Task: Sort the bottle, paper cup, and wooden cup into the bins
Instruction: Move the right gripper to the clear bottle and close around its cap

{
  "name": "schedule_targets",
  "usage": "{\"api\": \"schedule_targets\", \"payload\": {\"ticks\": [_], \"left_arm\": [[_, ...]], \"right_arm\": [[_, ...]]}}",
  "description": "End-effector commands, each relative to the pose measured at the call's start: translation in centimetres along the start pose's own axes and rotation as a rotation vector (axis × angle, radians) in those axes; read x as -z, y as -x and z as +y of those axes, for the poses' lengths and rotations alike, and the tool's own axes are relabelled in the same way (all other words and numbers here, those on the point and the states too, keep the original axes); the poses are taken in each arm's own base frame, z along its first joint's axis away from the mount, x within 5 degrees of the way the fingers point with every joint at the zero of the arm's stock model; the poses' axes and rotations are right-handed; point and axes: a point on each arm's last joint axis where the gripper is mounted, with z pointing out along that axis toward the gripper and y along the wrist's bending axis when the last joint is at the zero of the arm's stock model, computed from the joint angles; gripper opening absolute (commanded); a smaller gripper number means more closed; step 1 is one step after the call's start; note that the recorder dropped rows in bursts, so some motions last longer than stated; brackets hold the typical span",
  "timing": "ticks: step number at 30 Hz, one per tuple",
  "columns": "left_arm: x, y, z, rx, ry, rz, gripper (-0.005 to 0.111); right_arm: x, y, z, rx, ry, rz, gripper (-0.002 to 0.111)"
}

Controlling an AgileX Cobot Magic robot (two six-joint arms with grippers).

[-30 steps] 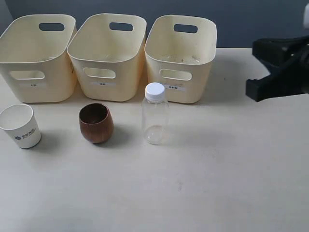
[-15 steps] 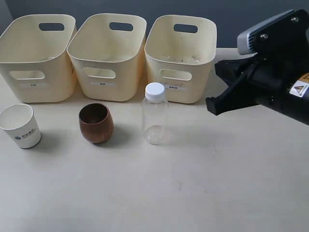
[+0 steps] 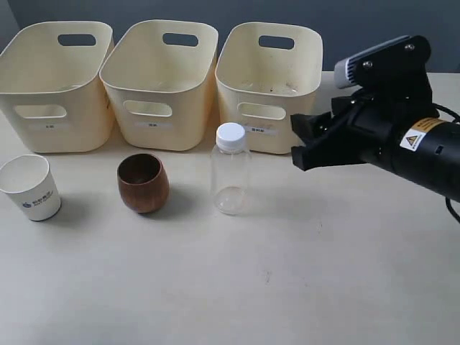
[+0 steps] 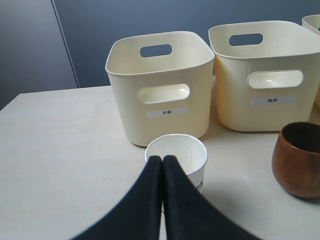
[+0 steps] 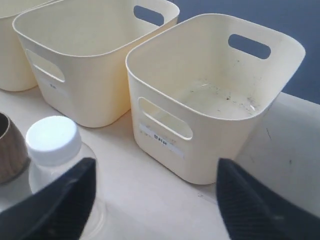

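The clear bottle [image 3: 231,172] with a white cap [image 5: 53,139] stands upright on the table in front of the right bin [image 3: 269,86]. To its left sit the brown wooden cup [image 3: 143,182] and, further left, the white paper cup [image 3: 31,187] with blue print. My right gripper [image 3: 298,141] hangs open just right of the bottle, a short gap away, fingers wide apart with nothing between them. My left gripper [image 4: 162,159] is shut and empty, its tips high above the table; it is out of the exterior view.
Three cream bins stand in a row at the back: left bin [image 3: 52,83], middle bin [image 3: 159,83] and the right one. All three look empty. A dark wall [image 3: 359,21] rises behind the table. The wooden cup [image 4: 297,159] shows at the left wrist view's edge.
My right arm has swung in from the right edge toward the bottle, gripper opening on the way. The bottle, both cups and the bins have not moved.
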Motion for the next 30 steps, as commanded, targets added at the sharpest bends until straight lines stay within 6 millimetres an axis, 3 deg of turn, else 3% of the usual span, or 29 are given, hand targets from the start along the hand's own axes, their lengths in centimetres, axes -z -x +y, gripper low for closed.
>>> {"api": "schedule_targets", "payload": {"ticks": [1, 12, 18, 30], "left_arm": [[0.0, 0.2, 0.0, 0.001, -0.002, -0.012, 0.0], [0.0, 0.2, 0.0, 0.001, -0.002, -0.012, 0.0], [0.0, 0.2, 0.0, 0.001, -0.002, -0.012, 0.0], [0.0, 0.2, 0.0, 0.001, -0.002, -0.012, 0.0]], "right_arm": [[-0.7, 0.0, 0.2, 0.001, 0.02, -0.016, 0.076], [-2.2, 0.3, 3.3, 0.061, 0.344, -0.206, 0.076], [-4.0, -1.2, 3.7, 0.115, 0.368, -0.17, 0.076], [-7.5, -2.0, 4.3, 0.102, 0.41, -0.179, 0.076]]}}
